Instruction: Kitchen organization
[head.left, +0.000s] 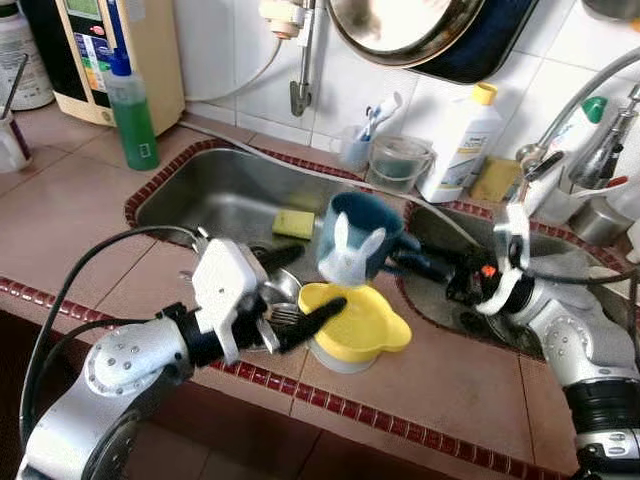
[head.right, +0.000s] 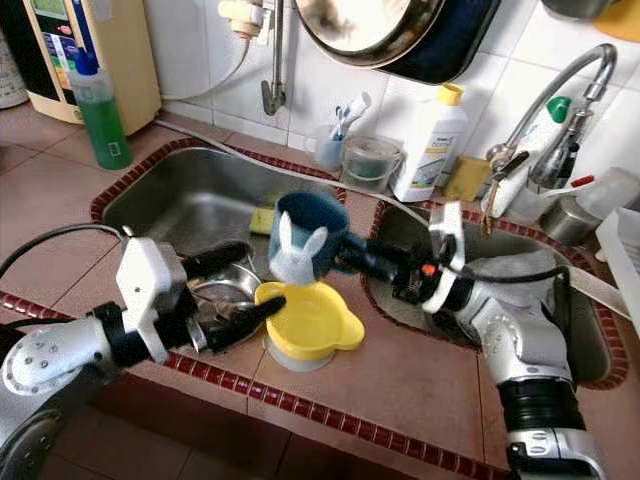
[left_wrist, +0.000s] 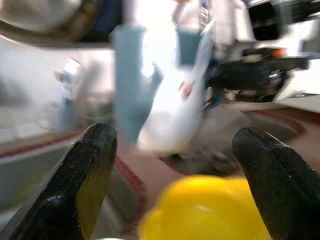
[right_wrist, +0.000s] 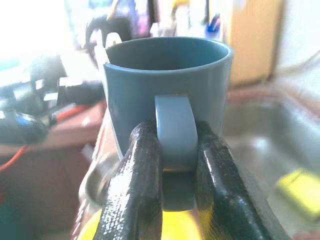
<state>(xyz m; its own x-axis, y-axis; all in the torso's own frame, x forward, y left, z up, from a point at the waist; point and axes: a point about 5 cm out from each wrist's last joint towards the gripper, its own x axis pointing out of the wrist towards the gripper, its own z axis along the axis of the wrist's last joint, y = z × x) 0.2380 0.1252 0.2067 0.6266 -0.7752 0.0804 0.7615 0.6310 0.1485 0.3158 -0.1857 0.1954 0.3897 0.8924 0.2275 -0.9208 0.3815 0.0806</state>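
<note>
Left eye view: the right gripper (head.left: 400, 262) is holding a blue mug (head.left: 357, 236) by its handle, above a yellow bowl (head.left: 353, 322); a white rabbit figure is showing on the front of the mug. The bowl is sitting at the front edge of the tiled counter (head.left: 470, 385), on the strip between the two sink basins (head.left: 215, 195). The left gripper (head.left: 300, 290) is reaching from the front edge with its jaws spread, the lower finger above the bowl.
Back edge of the counter: a green soap bottle (head.left: 131, 105) is standing near the left corner and a white bottle with a yellow cap (head.left: 461, 143) behind the sinks. A yellow sponge (head.left: 294, 223) is lying in the left basin.
Right eye view: the mug is hanging upright just above the bowl, and I cannot tell if they are touching. A faucet (head.right: 566, 110) is rising over the right basin.
Left wrist view: the two black fingers (left_wrist: 85, 180) are standing wide apart, with the yellow bowl low between them and the blurred mug beyond.
Right wrist view: the black fingers (right_wrist: 137, 185) are pinching the handle of the mug from both sides; the mug opening is facing up, and yellow is showing below it.
</note>
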